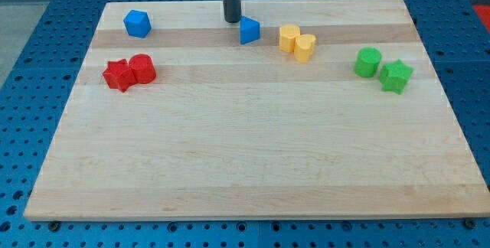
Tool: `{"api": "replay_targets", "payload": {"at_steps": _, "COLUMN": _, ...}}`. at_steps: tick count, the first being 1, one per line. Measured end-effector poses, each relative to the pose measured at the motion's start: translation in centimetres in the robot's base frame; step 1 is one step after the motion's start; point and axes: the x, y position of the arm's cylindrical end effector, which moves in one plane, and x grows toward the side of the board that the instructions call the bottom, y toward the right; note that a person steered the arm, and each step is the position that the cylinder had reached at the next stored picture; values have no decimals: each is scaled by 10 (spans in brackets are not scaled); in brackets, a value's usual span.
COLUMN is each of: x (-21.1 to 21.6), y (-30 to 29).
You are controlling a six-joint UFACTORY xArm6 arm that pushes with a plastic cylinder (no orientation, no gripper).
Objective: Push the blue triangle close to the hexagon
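Observation:
The blue triangle (249,31) lies near the top middle of the wooden board. My tip (232,21) stands just to its upper left, close to it or touching. A yellow hexagon (289,38) sits a short way to the triangle's right, touching a yellow heart (305,47).
A blue cube (137,23) is at the top left. A red star (118,74) and a red cylinder (142,69) sit together at the left. A green cylinder (368,62) and a green star (396,76) sit at the right. The board's top edge (321,0) is close behind.

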Motion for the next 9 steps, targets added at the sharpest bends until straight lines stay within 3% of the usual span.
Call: {"api": "replay_targets", "payload": {"at_steps": 9, "x": 52, "y": 13}}
